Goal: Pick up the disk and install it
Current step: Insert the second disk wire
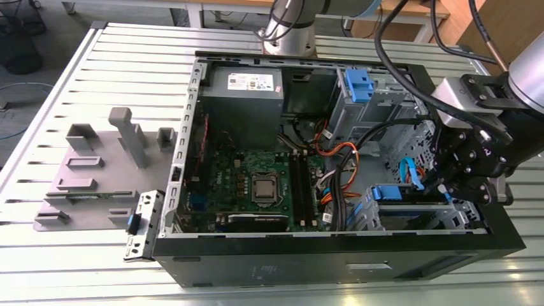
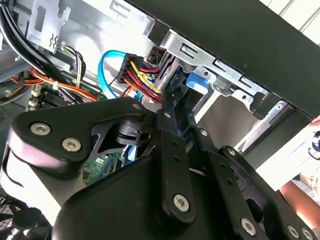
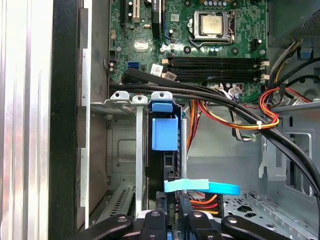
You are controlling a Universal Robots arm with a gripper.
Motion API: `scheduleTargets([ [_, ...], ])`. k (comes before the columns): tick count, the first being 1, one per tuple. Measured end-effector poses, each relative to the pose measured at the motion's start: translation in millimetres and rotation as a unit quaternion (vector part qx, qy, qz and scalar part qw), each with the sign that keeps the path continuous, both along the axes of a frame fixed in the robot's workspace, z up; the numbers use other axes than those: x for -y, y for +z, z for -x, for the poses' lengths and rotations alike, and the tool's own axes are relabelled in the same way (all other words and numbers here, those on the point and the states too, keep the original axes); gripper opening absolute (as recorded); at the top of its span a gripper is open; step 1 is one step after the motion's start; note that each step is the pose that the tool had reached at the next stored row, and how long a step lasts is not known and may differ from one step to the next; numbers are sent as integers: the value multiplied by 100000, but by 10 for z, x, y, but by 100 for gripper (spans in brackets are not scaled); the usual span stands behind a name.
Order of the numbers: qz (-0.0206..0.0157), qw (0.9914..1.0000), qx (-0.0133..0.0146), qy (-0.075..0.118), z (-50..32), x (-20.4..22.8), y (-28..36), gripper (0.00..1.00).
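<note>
Disk (image 3: 164, 135) with its blue frame stands on edge in the metal bay (image 3: 120, 107) of the computer case (image 1: 340, 261), straight ahead of the gripper (image 3: 172, 212), whose fingers are at its near end.

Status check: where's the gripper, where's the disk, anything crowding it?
Gripper at case's open top, over the drive cage. Disk on edge in its slot, blue carrier showing. Cable bundle crossing close by.

A slatted metal table (image 1: 93, 76) stands on grey floor (image 1: 34, 102), wooden furniture behind.
</note>
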State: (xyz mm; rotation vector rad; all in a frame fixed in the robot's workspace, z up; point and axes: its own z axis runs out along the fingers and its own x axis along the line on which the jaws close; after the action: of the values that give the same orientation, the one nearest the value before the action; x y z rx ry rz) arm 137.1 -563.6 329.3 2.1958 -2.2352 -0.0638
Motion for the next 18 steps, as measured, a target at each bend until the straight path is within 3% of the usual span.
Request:
scheduleTargets([
  [3,51,100000,1,-1,0,0,16,24],
  [11,44,100000,1,0,0,0,179,24],
  [18,41,100000,0,2,0,0,260,24],
])
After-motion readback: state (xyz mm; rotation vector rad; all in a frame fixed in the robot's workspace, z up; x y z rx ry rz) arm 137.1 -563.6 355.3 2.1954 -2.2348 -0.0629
